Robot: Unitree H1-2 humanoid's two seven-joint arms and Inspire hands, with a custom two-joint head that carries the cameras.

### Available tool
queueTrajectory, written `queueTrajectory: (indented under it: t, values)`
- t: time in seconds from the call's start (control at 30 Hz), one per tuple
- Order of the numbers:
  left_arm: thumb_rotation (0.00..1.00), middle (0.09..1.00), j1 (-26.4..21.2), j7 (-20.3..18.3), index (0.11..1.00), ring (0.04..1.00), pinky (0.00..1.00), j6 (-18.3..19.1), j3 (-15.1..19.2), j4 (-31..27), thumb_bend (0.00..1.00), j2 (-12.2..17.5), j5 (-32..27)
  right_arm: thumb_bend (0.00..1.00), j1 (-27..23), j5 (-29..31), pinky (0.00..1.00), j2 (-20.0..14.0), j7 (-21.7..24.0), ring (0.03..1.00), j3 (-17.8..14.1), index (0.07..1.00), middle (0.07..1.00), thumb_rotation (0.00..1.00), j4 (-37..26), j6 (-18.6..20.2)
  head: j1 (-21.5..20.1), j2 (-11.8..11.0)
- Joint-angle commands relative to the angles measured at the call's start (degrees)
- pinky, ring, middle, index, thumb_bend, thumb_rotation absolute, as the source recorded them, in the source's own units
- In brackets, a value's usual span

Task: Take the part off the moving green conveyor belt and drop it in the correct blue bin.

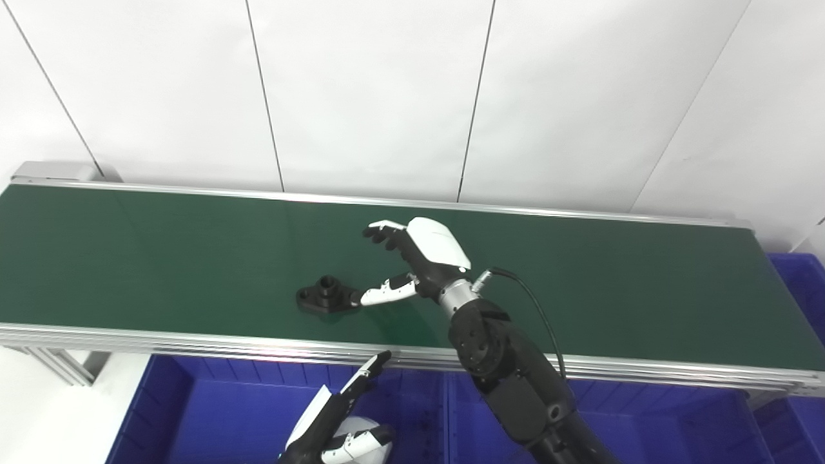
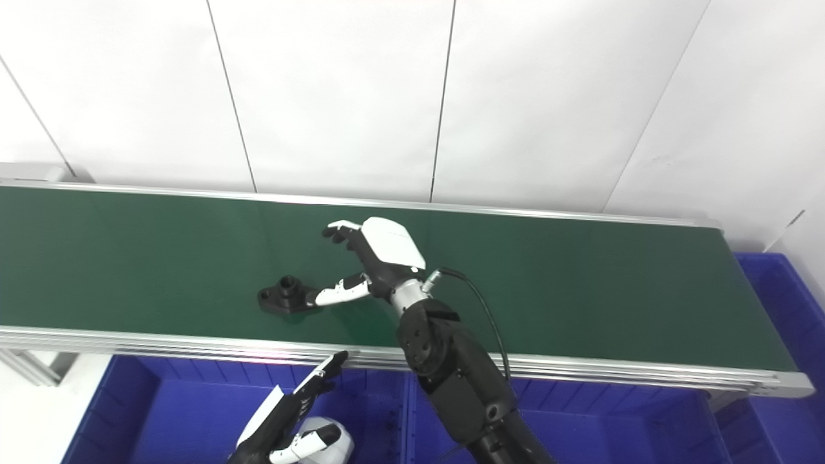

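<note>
Down at the bottom edge, the left hand (image 1: 338, 422) waits low over the blue plastic bins (image 1: 213, 412), fingers stretched out straight and apart, thumb held out away from them, nothing in its grip. Just above it runs the silver aluminium rail (image 1: 193, 341) of the long green conveyor belt (image 1: 161, 258), which stretches across the whole picture in front of a white panelled wall (image 1: 374, 96). Out on the belt, the right hand (image 1: 412, 261) reaches in on its black arm (image 1: 509, 374), white back plate up, spread wide: fingers curled forward above, thumb (image 1: 387, 292) pointing left below. And there's the small black flanged metal part (image 1: 325, 295), sitting flat on the belt towards the near rail, short collar pointing up. The thumb tip is right at the part's right edge, touching or just about; the fingers are clear of it, up and to the right. Another blue bin (image 1: 802, 290) peeks in past the belt's right end.
</note>
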Motion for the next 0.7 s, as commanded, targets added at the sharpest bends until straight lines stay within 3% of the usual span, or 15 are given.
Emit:
queueTrajectory:
  t: [0.0,0.43,0.67]
  values:
    - [0.80,0.993,-1.32,-0.20,0.966,0.978,0.93,-2.39,-0.22,-0.66,0.65,0.00,0.14,0.85,-3.37,-0.78,0.69,-0.01,-1.55,0.758,0.57,0.787,0.782,0.34,0.17,-2.22,0.28,0.05]
    - [0.78,0.992,-1.05,0.13,0.966,0.977,0.92,-2.38,-0.42,-1.15,0.63,-0.69,1.69,0.84,-6.88,-3.72,0.71,-0.71,-3.30,0.753,5.96,0.794,0.782,0.27,8.48,-2.72,1.15,0.58]
    - [0.79,0.990,-1.13,1.12,0.962,0.979,0.93,-2.39,-0.61,-1.06,0.63,-1.15,2.79,0.83,-8.24,-4.17,0.70,-1.12,-5.05,0.741,7.19,0.787,0.770,0.25,12.82,-3.57,1.56,0.73]
